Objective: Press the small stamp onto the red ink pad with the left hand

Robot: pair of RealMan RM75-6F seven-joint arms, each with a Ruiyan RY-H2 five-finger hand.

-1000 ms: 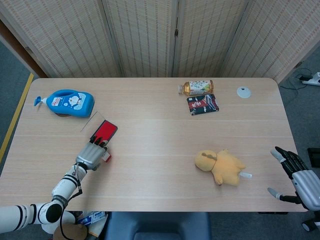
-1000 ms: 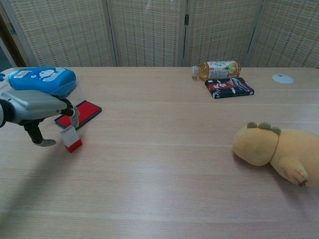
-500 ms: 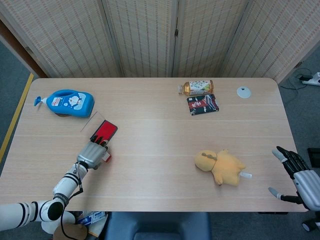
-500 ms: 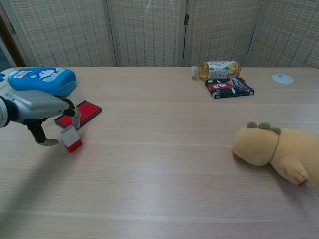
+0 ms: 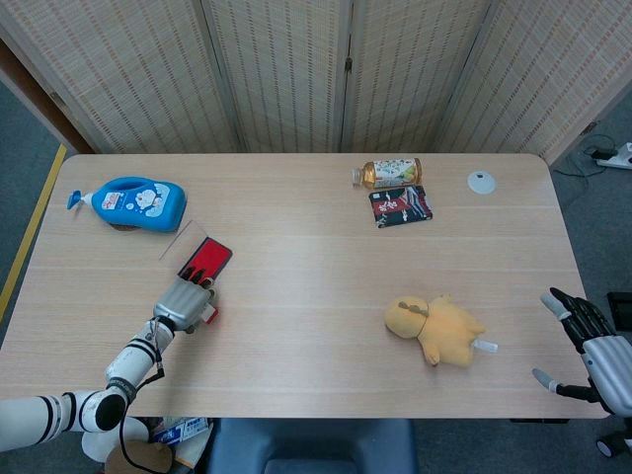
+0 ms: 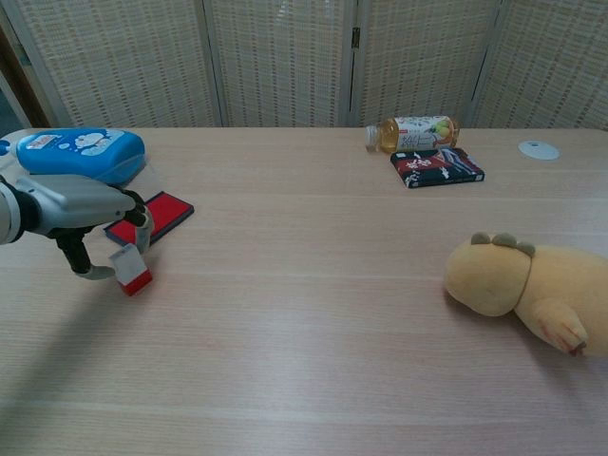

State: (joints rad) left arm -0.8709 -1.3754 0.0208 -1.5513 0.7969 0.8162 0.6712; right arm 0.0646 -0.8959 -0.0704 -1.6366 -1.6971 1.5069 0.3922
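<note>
The small stamp point(image 6: 131, 269), white on top with a red base, stands slightly tilted on the table just in front of the red ink pad point(image 6: 150, 218). My left hand point(image 6: 84, 206) reaches over it from the left. A finger comes down on its top and the thumb touches its left side, so the stamp is pinched. From the head view, most of the stamp point(image 5: 210, 314) shows beside the left hand, with the ink pad point(image 5: 205, 260) just beyond the fingertips. My right hand point(image 5: 595, 353) hangs open off the table's right edge.
A blue bottle point(image 5: 134, 202) lies at the far left behind the ink pad. A clear lid point(image 5: 183, 238) lies beside the pad. A drink bottle point(image 5: 387, 173), a dark packet point(image 5: 401, 205) and a white disc point(image 5: 481, 182) sit at the back. A yellow plush toy point(image 5: 434, 330) lies front right.
The left thumb has closed in on the stamp. The stamp has tipped and shifted slightly to the left. The right hand has barely moved.
</note>
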